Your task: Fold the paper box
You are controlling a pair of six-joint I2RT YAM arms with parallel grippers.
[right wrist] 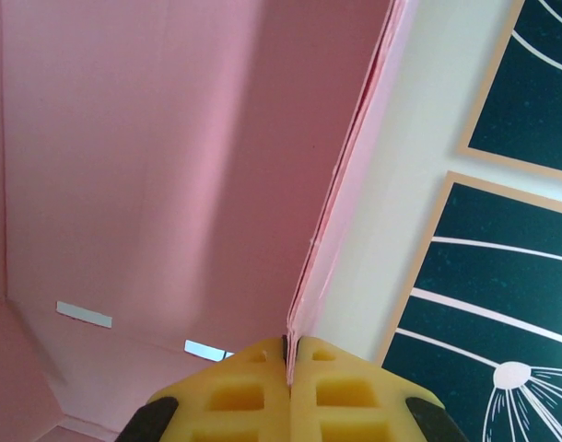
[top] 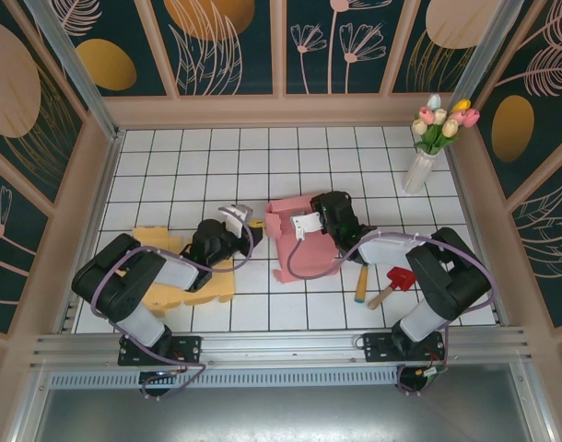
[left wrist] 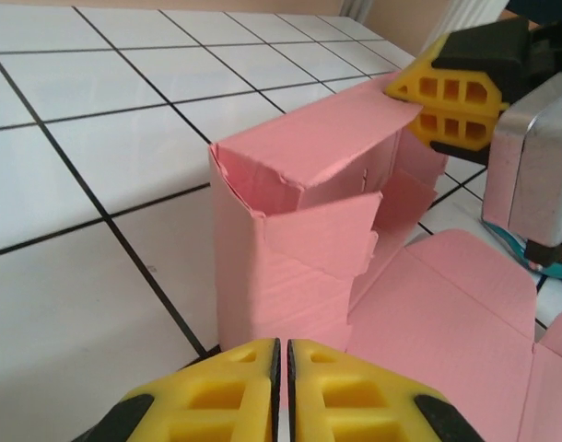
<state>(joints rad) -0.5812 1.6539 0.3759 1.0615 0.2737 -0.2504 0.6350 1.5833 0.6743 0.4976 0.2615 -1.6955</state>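
The pink paper box (top: 295,249) stands half-formed in the middle of the tiled table, with one wide flap lying flat towards the front. My right gripper (top: 320,203) is shut on the top edge of the box's far wall; the thin pink edge (right wrist: 304,285) runs straight into its closed tips (right wrist: 289,343). From the left wrist view its yellow fingers (left wrist: 447,101) pinch that wall at the upper right. My left gripper (left wrist: 283,343) sits low at the near left corner of the box (left wrist: 299,249), jaws almost together with nothing seen between them.
A flat yellow cardboard sheet (top: 170,267) lies under the left arm. A red toy hammer (top: 396,281) and a wooden stick (top: 361,284) lie by the right arm. A vase of tulips (top: 427,147) stands at the back right. Patterned walls enclose the table.
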